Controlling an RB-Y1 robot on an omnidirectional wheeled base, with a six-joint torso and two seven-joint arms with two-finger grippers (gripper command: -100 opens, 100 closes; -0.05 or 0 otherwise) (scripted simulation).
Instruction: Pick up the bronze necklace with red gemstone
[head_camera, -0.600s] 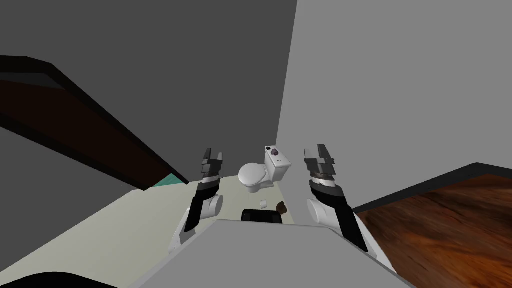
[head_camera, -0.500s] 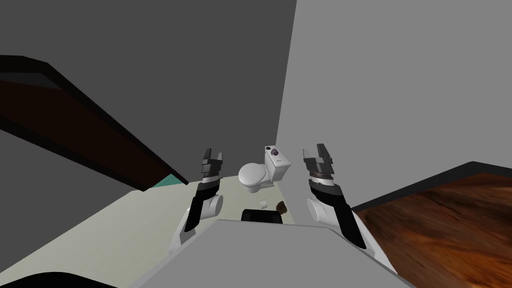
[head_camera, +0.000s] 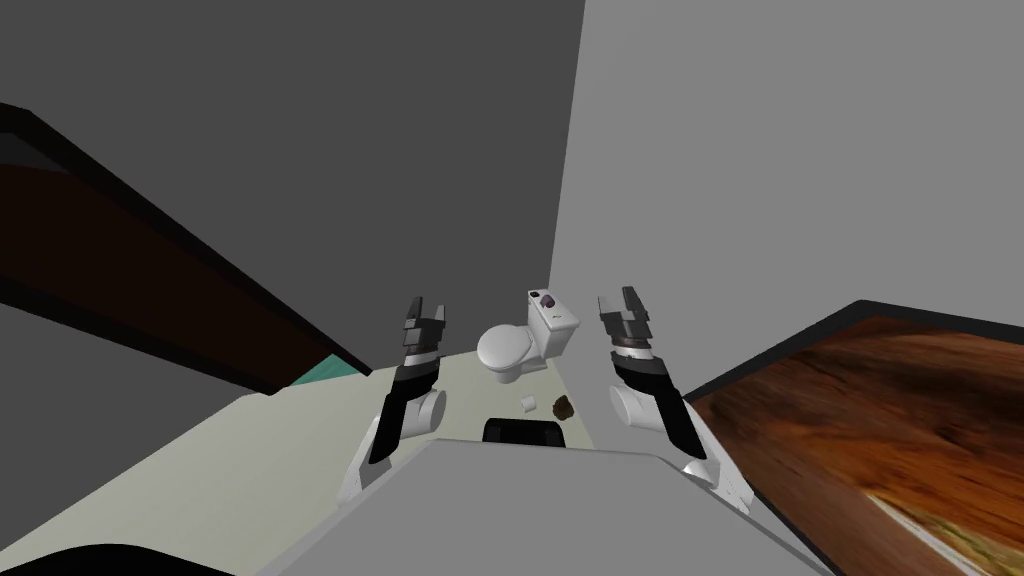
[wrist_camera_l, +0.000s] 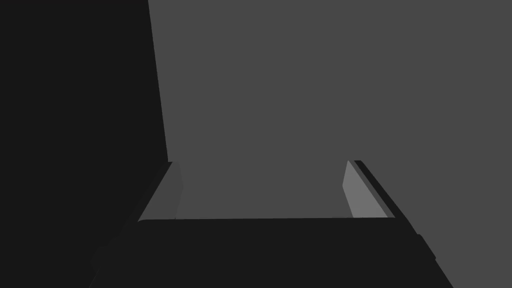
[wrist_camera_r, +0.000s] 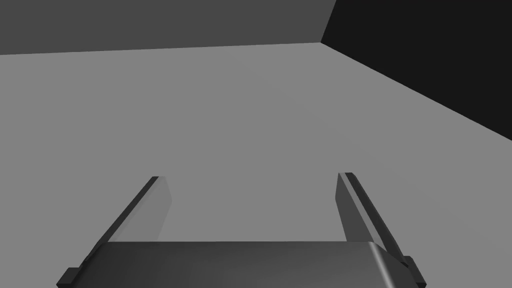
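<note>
Necklace (head_camera: 563, 407), apparently the small brown lump on the floor (head_camera: 300, 440) near the toilet (head_camera: 505, 350), probably light, limp, slippery: pinch the bunched chain; left gripper (head_camera: 426, 306) and right gripper (head_camera: 618, 298) fingers wide, empty.

White toilet (head_camera: 505, 352) by lt grey wall, sm. pale roll (head_camera: 527, 404) on floor (head_camera: 250, 450) nr it, wood-grain surface (head_camera: 880, 400) at rt

Toilet (head_camera: 505, 352): one, white, with one tank (head_camera: 555, 325). Small dark object (head_camera: 546, 298) on tank: one. Loose items on pale floor (head_camera: 250, 450): two, namely one small white piece (head_camera: 527, 404) and one brown lump (head_camera: 563, 407). Grippers: two, left gripper (head_camera: 426, 306) and right gripper (head_camera: 618, 298). Fingers (wrist_camera_r: 352, 205): two each, four in all.
</note>
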